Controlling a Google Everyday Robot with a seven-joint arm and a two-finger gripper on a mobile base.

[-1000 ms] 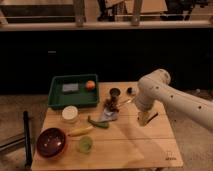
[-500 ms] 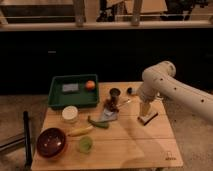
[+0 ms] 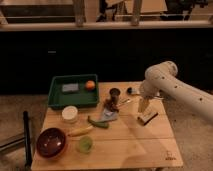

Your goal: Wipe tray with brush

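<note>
Tray (image 3: 70, 104): dark green, rectangular, raised sloping walls. Sits flat at the 10 o'clock corner of the table (image 3: 125, 145). Inside, a grey block (image 3: 70, 88) and an orange ball (image 3: 90, 85) at its 1 o'clock end.
Brush (image 3: 148, 118): small pale block, dark edge, lying at the table's 3 o'clock. Gripper (image 3: 144, 106) just above it; contact unclear.

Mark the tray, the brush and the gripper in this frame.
tray (image 3: 73, 103), camera view, on its near wall.
brush (image 3: 148, 119), camera view, on its top face.
gripper (image 3: 144, 106), camera view, on its lower end, just above the brush.
</note>
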